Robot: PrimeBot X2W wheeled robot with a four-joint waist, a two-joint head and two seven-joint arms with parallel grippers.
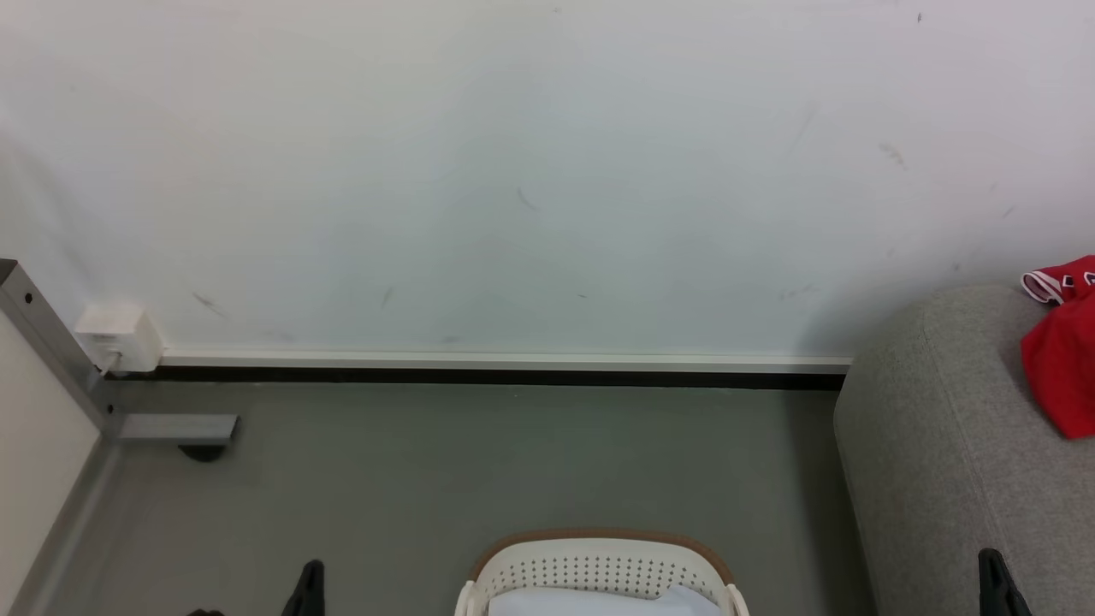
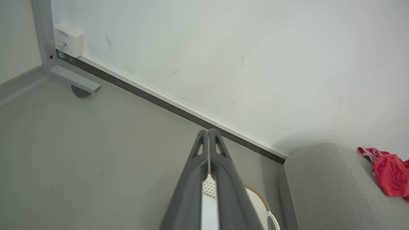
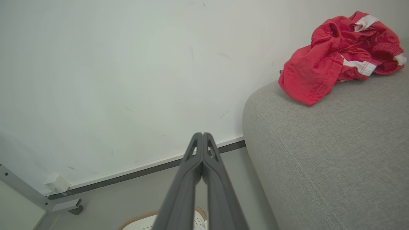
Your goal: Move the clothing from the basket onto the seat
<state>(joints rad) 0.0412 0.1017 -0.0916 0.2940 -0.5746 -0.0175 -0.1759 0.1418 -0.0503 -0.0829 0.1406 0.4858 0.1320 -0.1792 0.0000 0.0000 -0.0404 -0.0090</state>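
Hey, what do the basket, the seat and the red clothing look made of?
Basket: probably matte cream plastic, rows of punched holes, brown woven-look rim. Seat: grey woven upholstery, weave texture visible. Clothing: soft red fabric, crumpled folds, white trim.

I see red clothing (image 3: 332, 60) with white trim, a grey woven seat (image 3: 335, 153), and a cream perforated basket (image 1: 599, 569), brown-rimmed.

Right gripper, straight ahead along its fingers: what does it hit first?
Probably the white wall, just above the skirting. The right gripper, shut, points left of the seat, whose rounded corner sits close beside that line; depth is hard to judge.
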